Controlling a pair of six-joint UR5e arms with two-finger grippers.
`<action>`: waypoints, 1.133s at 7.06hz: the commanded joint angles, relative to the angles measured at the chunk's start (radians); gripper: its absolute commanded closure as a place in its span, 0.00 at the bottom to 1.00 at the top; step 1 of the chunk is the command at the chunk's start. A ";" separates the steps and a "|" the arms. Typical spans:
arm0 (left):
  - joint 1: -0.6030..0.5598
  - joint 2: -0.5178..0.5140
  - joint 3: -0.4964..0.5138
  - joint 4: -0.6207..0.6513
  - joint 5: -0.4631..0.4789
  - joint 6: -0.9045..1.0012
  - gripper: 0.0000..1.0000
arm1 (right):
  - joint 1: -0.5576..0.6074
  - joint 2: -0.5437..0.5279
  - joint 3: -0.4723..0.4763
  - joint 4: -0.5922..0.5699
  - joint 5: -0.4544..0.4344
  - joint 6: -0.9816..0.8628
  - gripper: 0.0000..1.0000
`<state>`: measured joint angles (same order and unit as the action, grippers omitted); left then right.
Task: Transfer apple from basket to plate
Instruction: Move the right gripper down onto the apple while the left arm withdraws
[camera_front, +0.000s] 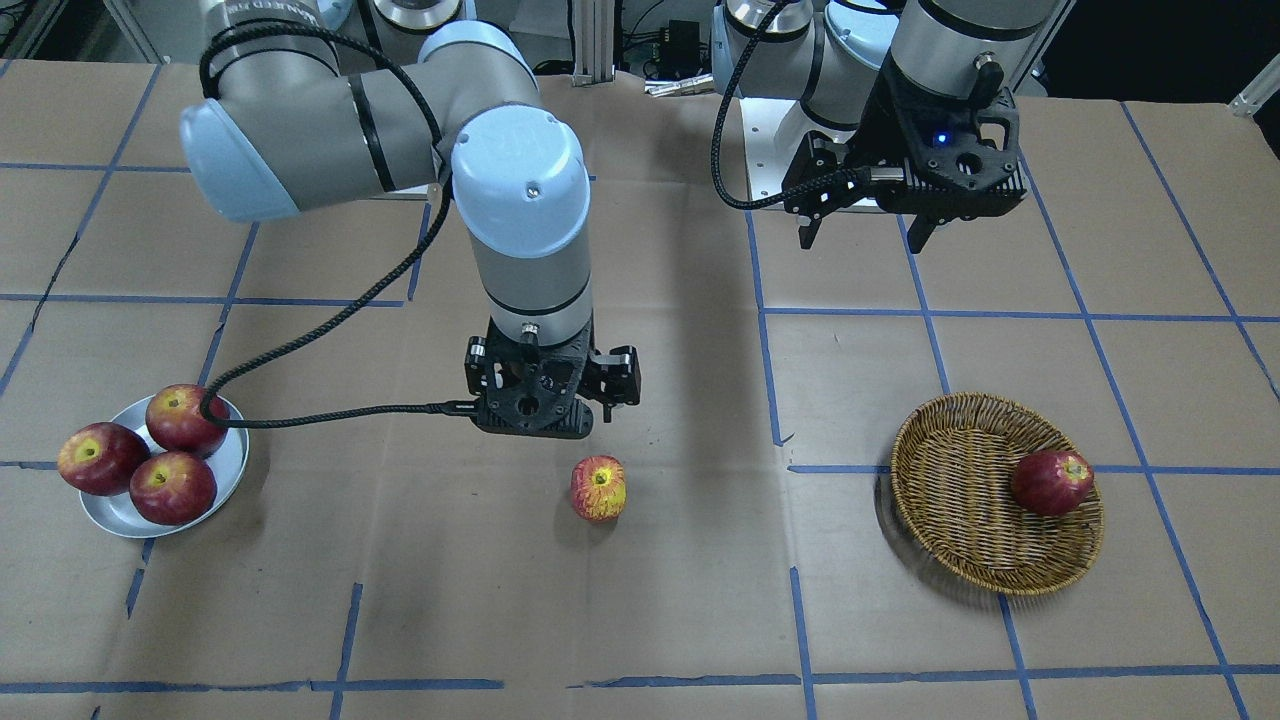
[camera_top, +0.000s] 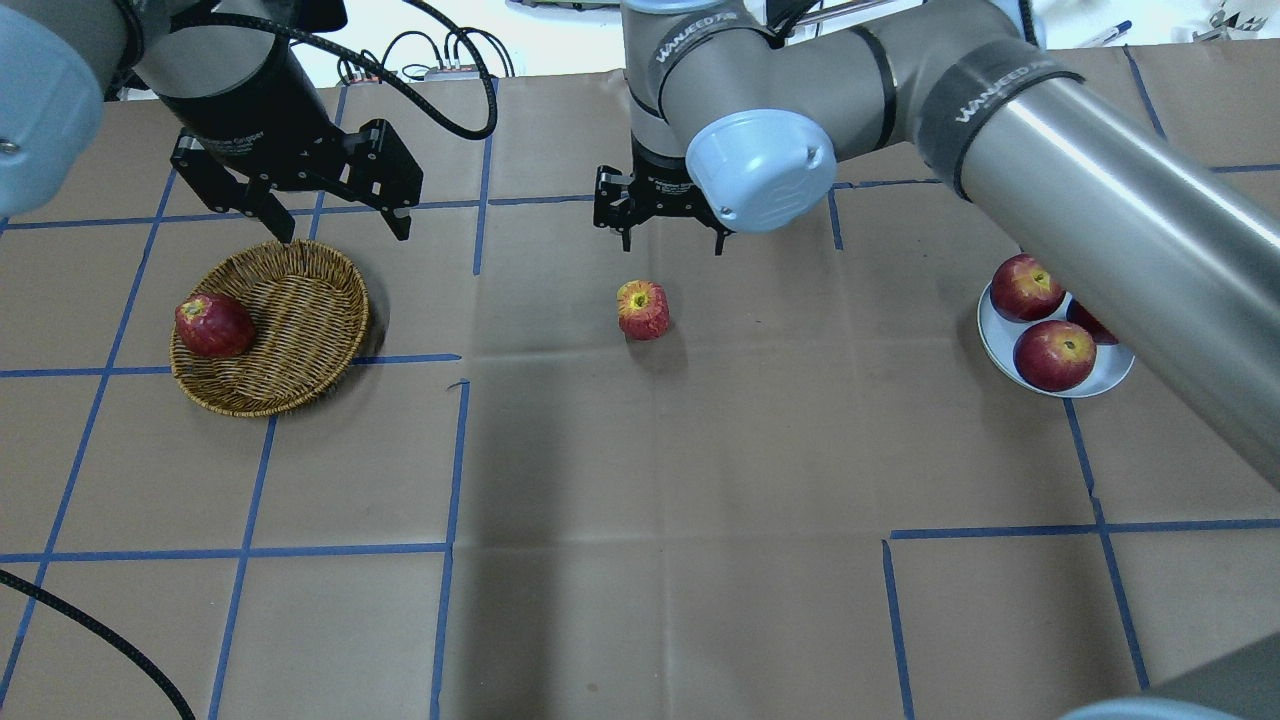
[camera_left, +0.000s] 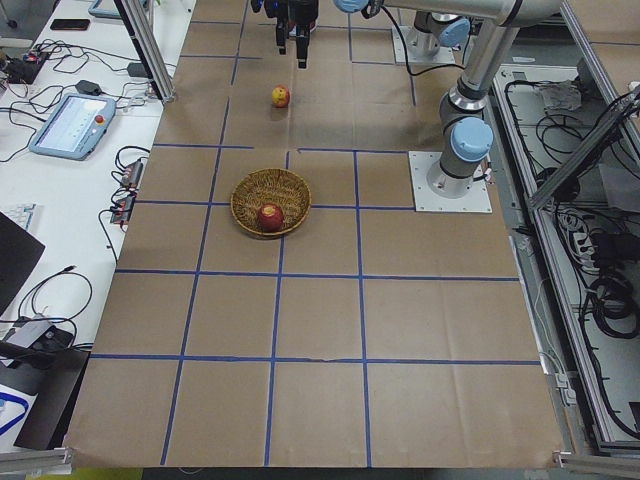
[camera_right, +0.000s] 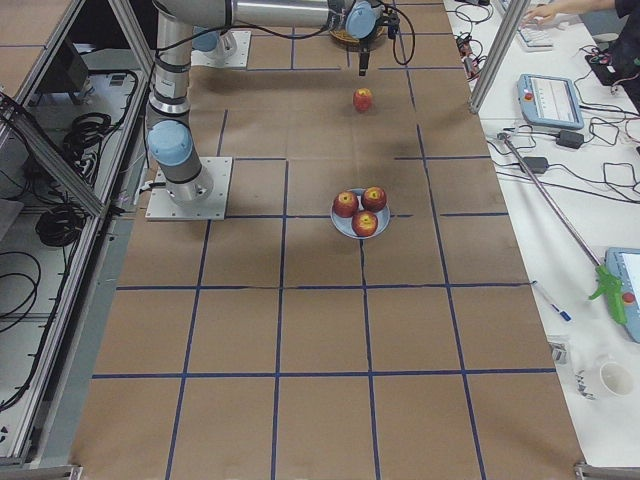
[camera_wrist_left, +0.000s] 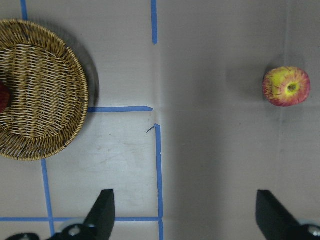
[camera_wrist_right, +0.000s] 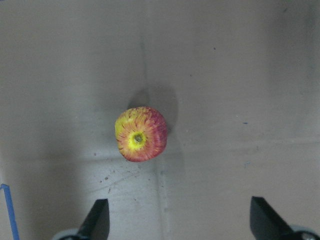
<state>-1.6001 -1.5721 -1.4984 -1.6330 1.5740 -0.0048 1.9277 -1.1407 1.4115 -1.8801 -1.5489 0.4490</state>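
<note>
- Lettering: the right arm's sleeve carries white print reading "REALMAN". The small print on the left gripper (camera_top: 343, 232) body is too small to read.
- Apple (camera_top: 643, 309): stands on the table (camera_top: 700, 500), stem hollow up, yellow around the hollow. It is outside both containers, roughly midway between the basket (camera_top: 300, 320) and the plate (camera_top: 1100, 385) and well apart from each.
- Right gripper (camera_top: 671, 243): jaws spread wide, holding nothing, raised off the table. It is near the apple but not touching it. In the right wrist view the apple lies ahead of the fingertips (camera_wrist_right: 97, 220) and left of the midline, not between them.
- Left gripper: jaws spread, holding nothing, raised high above the table and well apart from the apple.
- Basket: holds one dark red apple (camera_top: 213, 325), lying against its wall.
- Plate: carries three red apples (camera_top: 1054, 355), partly hidden by the right arm in the overhead view.
</note>
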 joint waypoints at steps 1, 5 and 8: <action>0.012 0.015 0.000 -0.013 -0.003 0.002 0.01 | 0.037 0.100 0.001 -0.094 -0.011 0.040 0.00; 0.032 0.015 0.000 -0.034 0.000 0.002 0.01 | 0.037 0.214 0.012 -0.200 -0.011 0.033 0.00; 0.026 0.018 0.000 -0.041 -0.002 0.014 0.01 | 0.028 0.243 0.015 -0.202 -0.016 0.022 0.02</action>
<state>-1.5730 -1.5549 -1.4987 -1.6687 1.5715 0.0055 1.9594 -0.9117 1.4257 -2.0815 -1.5628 0.4735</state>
